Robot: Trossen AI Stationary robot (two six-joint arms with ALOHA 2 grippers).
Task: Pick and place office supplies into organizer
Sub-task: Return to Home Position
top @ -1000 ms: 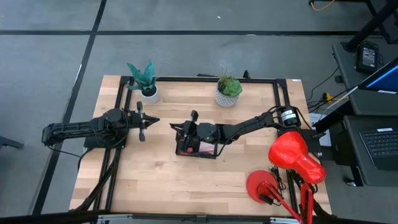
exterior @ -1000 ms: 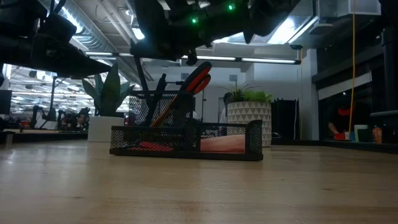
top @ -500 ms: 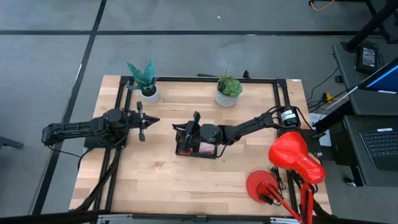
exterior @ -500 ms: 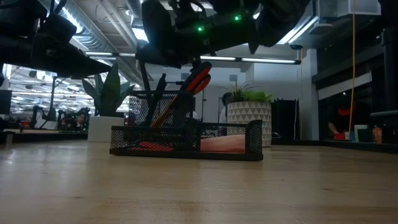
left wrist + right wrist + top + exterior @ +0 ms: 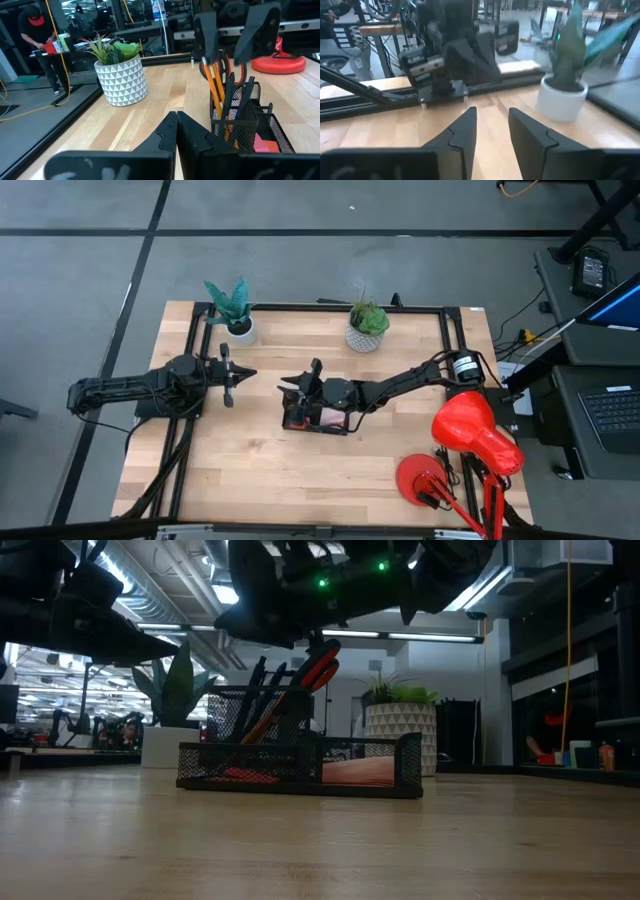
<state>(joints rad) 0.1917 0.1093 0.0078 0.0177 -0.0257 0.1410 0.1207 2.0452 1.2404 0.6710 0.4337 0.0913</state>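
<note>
**High view.** The light wooden table (image 5: 300, 480) carries the black wire-mesh desk organizer (image 5: 318, 421) near its centre. The right end effector (image 5: 300, 378) hangs over the organizer's left end, and its arm reaches in from the table's right side. The left end effector (image 5: 228, 380) sits well apart, to the left of the organizer. A teal-leaved plant in a round white pot (image 5: 232, 315) and a green plant in a patterned white pot (image 5: 367, 326) stand near the far edge.

**Low view.** The organizer stands flat on the table. The upright mesh cup at its left end holds the red-handled scissors (image 5: 318, 665), the thin orange pencils (image 5: 268, 715) and the dark slim pens (image 5: 263, 675), all leaning. The pink sticky-note block (image 5: 360, 772) lies in the low right compartment. A small reddish item lies low in the left compartment, and what it is cannot be told. The right end effector is close above the cup. Whether it touches the contents cannot be told.

**Left wrist view.** The left end effector's two fingers are pressed together with nothing between them. Beyond them, the right end effector's fingers are spread apart above the cup and hold nothing. A person in dark clothing stands in the room behind.

**Right wrist view.** The right end effector's own fingers stand apart and empty. The left arm and the teal-leaved plant show beyond them.
</note>
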